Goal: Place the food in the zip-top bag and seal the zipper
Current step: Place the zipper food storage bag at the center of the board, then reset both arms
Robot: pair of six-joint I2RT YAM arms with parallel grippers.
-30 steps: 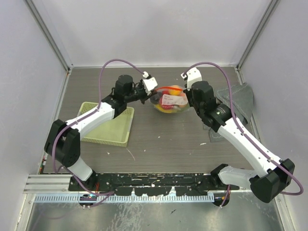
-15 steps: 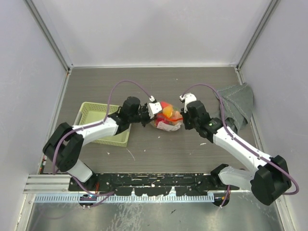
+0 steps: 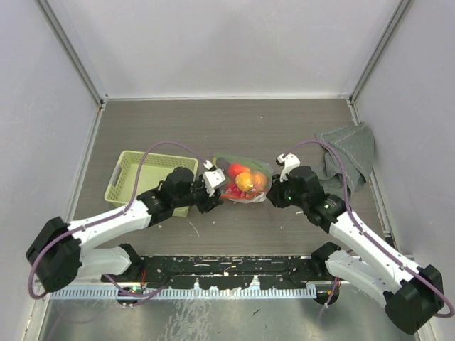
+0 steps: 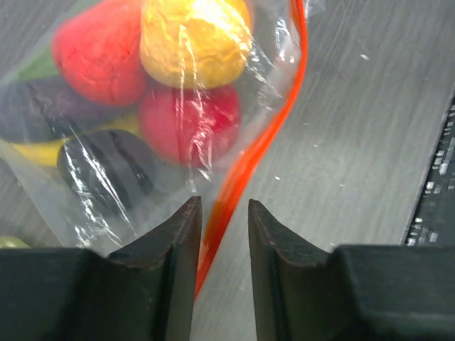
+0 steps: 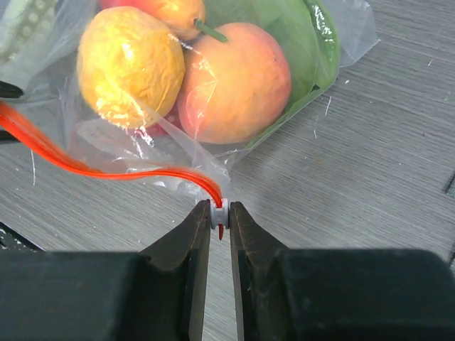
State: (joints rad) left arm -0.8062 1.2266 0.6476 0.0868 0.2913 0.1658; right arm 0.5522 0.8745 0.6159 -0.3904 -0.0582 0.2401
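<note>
Sealing now: right end effector (image 5: 219, 210) clamps the thin red-orange zipper strip (image 5: 128, 173); left end effector (image 4: 222, 206), released astride it, should back away.

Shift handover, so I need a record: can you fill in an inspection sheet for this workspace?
Surface: grey wood-grain table.
Job's things: food inside the zip-top bag, lying on the table; zipper seal cannot be told.
Clutter: green basket left, grey cloth right.
Hands: left hand open astride the zipper; right hand shut on its end.
Cables: purple cable along each arm.
Surroundings: pale walls, three sides.
</note>
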